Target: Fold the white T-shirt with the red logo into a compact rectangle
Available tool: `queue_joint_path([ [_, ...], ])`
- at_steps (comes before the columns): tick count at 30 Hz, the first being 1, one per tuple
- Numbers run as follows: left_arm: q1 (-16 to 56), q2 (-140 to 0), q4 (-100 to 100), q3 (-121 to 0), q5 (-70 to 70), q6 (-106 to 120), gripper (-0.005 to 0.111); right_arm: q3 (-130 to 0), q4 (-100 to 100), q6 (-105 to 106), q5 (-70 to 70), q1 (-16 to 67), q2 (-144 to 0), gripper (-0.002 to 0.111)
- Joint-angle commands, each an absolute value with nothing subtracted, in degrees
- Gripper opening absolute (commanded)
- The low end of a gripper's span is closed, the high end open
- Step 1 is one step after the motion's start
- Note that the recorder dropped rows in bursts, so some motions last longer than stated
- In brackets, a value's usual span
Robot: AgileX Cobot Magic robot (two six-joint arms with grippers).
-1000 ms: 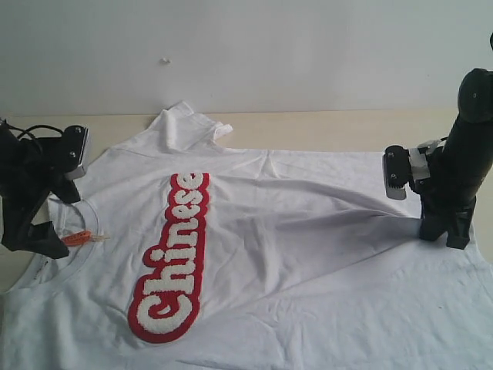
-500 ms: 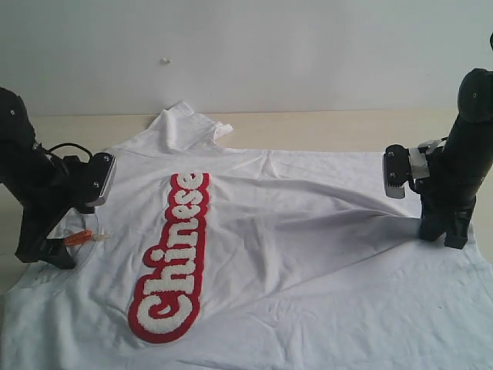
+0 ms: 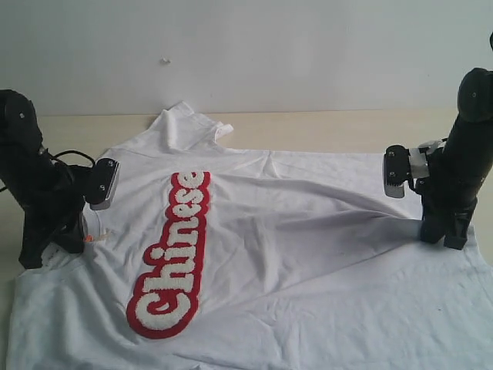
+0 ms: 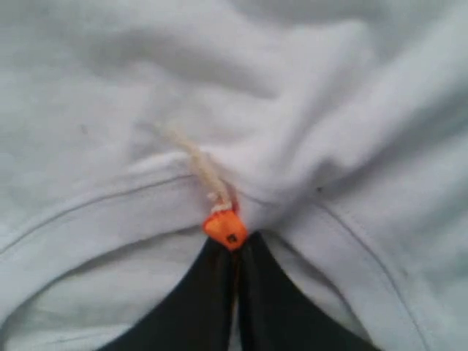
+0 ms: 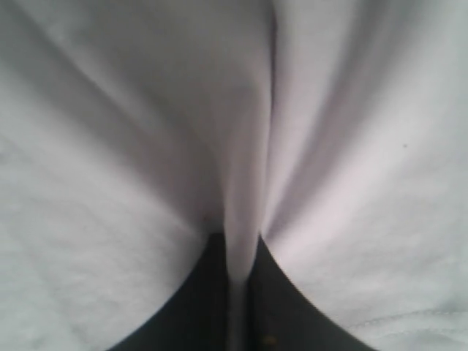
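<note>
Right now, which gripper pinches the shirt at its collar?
The left gripper, by the orange tag; the right gripper pinches a plain fold of the shirt.

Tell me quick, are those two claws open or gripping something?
Left gripper: shut, pinching the white T-shirt at its collar.
Right gripper: shut on a fold of the white T-shirt.

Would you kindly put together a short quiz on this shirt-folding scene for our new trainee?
1. True or false: the left gripper is shut on the T-shirt at its collar, by the orange tag.
2. The red logo reads: A) Chinese B) Champion C) Chicago.
3. Fill in: the right gripper pinches a raised ____ of the shirt's cloth.
Key: 1 true; 2 A; 3 fold.
</note>
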State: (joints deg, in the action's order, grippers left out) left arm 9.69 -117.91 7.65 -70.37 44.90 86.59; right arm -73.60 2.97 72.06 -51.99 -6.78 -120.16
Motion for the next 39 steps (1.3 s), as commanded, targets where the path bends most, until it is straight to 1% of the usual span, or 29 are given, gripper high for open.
queue_joint_path([
  [1,9.7,-114.2,6.1,-69.4,40.3,85.8,0.001,-72.4,2.9,71.7,-55.0,-7.0,-118.4,0.0],
  [6,9.6,-108.5,4.6,-69.9,38.6,85.3,0.001,-72.4,3.0,71.2,-54.9,-7.0,-113.8,0.0],
  [20,9.4,-99.8,4.6,-71.2,38.2,80.0,0.001,-72.4,1.4,71.4,-54.1,-7.0,-102.0,0.0],
  [23,8.4,-96.9,3.7,-71.2,38.3,75.0,0.001,-72.4,1.1,71.4,-54.1,-7.0,-99.6,0.0],
  [28,8.4,-90.5,-3.6,-71.3,41.1,74.3,0.001,-72.4,1.1,71.4,-54.3,-7.0,-95.2,0.0],
  [33,7.9,-85.0,-3.9,-71.3,45.9,74.2,0.0,-72.4,1.3,71.9,-55.4,-7.0,-90.0,0.0],
  [39,7.9,-78.6,-3.7,-71.3,48.1,69.6,0.0,-72.4,4.3,71.9,-55.8,-7.0,-82.6,0.0],
])
